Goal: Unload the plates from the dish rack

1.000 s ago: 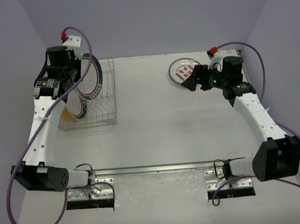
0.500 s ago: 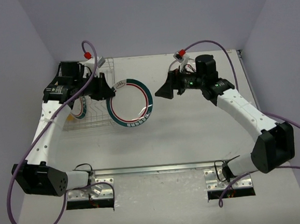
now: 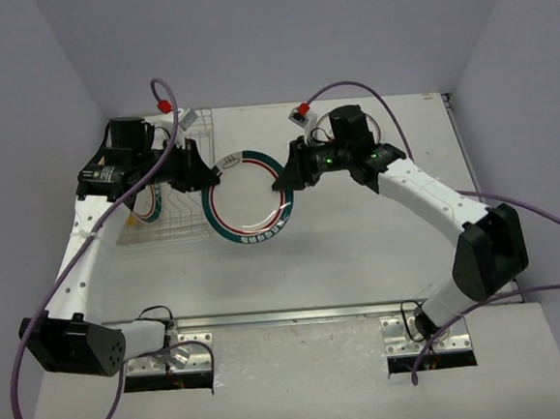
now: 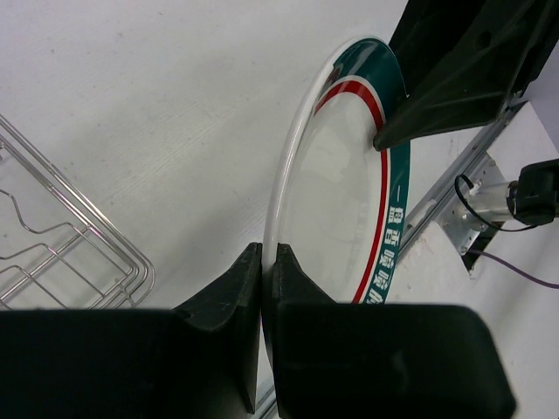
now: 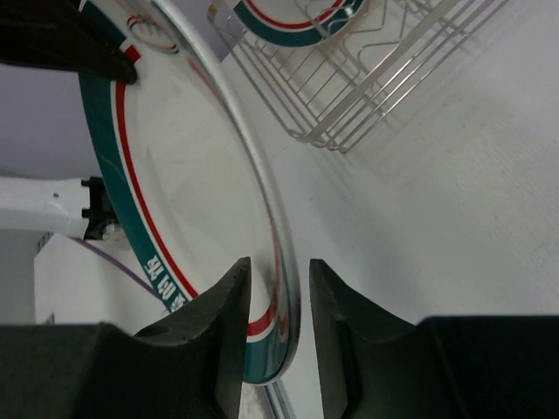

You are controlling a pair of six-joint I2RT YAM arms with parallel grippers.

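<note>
Left gripper (image 3: 199, 172) is pinched tight on the plate (image 3: 250, 197), at its left rim. In the left wrist view both fingers (image 4: 236, 288) press the white edge with no gap showing.

Right gripper (image 3: 285, 173) is at the opposite, upper-right rim. Its jaws stand narrow and straddle the edge. In the right wrist view the rim runs between the two fingers (image 5: 223, 305), and a thin strip of table shows between the rim and the right-hand finger, so it isn't clamped there. The left wrist view shows one of its dark fingers against the plate's face, next to the red ring.

The plate is white with a teal outer band, a red ring inside that, and white lettering on the teal. It's held up between the two grippers, tilted, with its face towards the top camera. It sits just right of the rack (image 3: 189, 221), over the table (image 3: 361, 252). It's outside the rack wires, though its left rim overlaps the rack's right edge in the top view.

The rack is at the table's far left, under the left arm. Another teal-rimmed plate (image 3: 149, 205) stands in its slots, partly hidden by the arm. The right wrist view also catches it, at the rack's far side.
</note>
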